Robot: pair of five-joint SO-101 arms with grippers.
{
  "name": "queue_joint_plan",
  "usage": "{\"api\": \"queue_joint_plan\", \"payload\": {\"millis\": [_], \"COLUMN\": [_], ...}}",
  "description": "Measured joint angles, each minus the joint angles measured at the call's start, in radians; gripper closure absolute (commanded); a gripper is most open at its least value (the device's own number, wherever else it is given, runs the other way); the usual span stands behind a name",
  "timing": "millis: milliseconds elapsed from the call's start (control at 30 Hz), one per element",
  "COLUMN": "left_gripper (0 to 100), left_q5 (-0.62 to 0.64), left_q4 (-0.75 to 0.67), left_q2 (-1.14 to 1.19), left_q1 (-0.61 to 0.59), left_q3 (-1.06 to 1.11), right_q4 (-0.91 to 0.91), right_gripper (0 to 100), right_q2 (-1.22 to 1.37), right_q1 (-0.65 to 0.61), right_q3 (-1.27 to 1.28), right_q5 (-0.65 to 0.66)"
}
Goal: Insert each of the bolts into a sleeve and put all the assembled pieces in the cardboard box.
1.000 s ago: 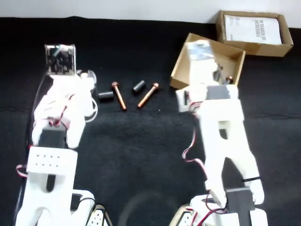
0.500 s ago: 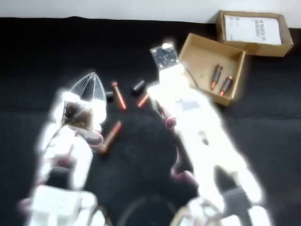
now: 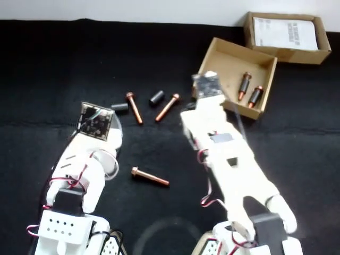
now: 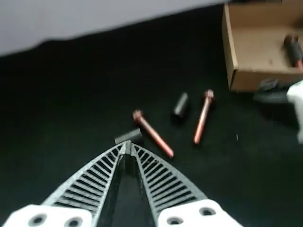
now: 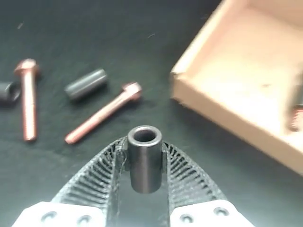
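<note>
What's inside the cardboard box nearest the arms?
Inside the box, one sleeved bolt and a second one lie side by side. The right arm covers one corner, so that spot is hidden.

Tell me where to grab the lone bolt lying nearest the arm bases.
Take the bolt at mid-shank, straight down from above, jaws set across its length. It lies flat on the cloth with nothing touching it, and the slim round shank leaves both long sides open.
</note>
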Motion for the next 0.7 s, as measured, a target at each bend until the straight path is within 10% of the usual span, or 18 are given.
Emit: {"api": "queue_joint_plan", "payload": {"millis": [200, 433, 700], "left_gripper": [98, 72, 80], "left_q5": [0.078, 0.348, 0.549], "left_q4": [0.285, 0.393, 0.364], "left_q2": [0.000, -0.002, -0.002], "left_q1": [0.057, 0.328, 0.393], "left_q3": [0.000, 0.000, 0.002], "right_q4": [0.000, 0.000, 0.000], "right_gripper": [99.1, 99.1, 99.1], "right_q2": [-0.118, -0.124, -0.130], "right_q1": [0.071, 0.083, 0.084], "right_q3": [0.074, 0.110, 0.117], "right_q5": [0.000, 0.000, 0.000]}}
